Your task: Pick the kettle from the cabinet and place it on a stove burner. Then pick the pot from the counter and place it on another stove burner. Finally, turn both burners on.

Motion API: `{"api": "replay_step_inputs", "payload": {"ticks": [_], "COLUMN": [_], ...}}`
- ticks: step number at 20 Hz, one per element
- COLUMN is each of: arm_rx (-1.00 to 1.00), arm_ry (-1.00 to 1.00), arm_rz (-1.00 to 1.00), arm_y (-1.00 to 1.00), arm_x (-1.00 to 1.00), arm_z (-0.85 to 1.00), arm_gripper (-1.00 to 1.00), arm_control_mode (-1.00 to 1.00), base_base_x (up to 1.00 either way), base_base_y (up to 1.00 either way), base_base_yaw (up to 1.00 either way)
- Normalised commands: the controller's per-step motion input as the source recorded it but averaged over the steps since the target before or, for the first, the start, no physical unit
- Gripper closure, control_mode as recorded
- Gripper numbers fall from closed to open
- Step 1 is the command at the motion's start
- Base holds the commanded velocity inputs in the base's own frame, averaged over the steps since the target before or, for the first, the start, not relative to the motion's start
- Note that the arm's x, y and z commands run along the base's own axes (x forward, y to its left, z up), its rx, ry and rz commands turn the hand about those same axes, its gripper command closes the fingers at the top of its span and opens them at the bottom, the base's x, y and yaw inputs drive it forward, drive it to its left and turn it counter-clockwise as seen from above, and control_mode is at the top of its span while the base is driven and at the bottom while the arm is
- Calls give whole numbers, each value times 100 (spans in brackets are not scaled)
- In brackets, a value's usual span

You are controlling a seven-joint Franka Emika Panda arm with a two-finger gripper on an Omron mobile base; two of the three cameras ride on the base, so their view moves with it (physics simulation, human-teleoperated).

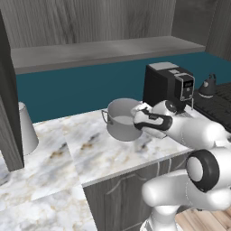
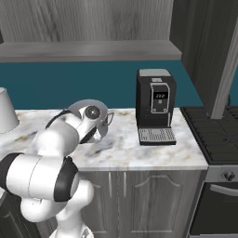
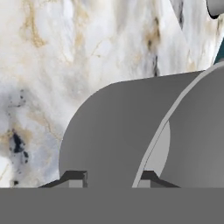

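The grey pot [image 1: 121, 120] stands on the marble counter [image 1: 90, 153], left of the coffee machine. My gripper [image 1: 137, 123] reaches down onto its near right rim. In the hand view, one fingertip [image 3: 74, 177] is outside the pot [image 3: 109, 131] wall and the other is inside, but the gripper [image 3: 111, 177] is still open around the wall. In the right base view my hand hides most of the pot [image 2: 103, 132]. The small dark kettle [image 1: 208, 85] sits on the black stove [image 1: 221, 106] at the far right. The cabinet shelf [image 1: 103, 52] runs above.
A black coffee machine [image 1: 169, 85] [image 2: 155, 104] stands between the pot and the stove [image 2: 214, 130]. A knob [image 2: 228, 175] shows on the stove front. A white conical object [image 1: 25, 128] stands at the counter's left. A dark cabinet panel [image 1: 9, 113] rises at the left.
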Motion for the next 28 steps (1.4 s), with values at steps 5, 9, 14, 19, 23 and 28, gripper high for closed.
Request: {"api": "replay_step_inputs", "payload": {"ticks": [5, 9, 14, 19, 23, 28], "arm_rx": [-7, -5, -4, -3, 0, 0], "arm_ry": [0, 1, 2, 3, 1, 0], "arm_rz": [0, 0, 0, 0, 0, 0], "arm_y": [0, 0, 0, 0, 0, 0], "arm_x": [-25, -26, -30, -37, -42, -46], "arm_z": [25, 19, 23, 24, 17, 20], "arm_gripper": [100, 100, 100, 100, 100, 100], "arm_control_mode": [-100, -100, -100, -100, -100, -100], "base_base_x": [0, 0, 0, 0, 0, 0], "base_base_y": [0, 0, 0, 0, 0, 0], "base_base_yaw": [0, 0, 0, 0, 0, 0]}}
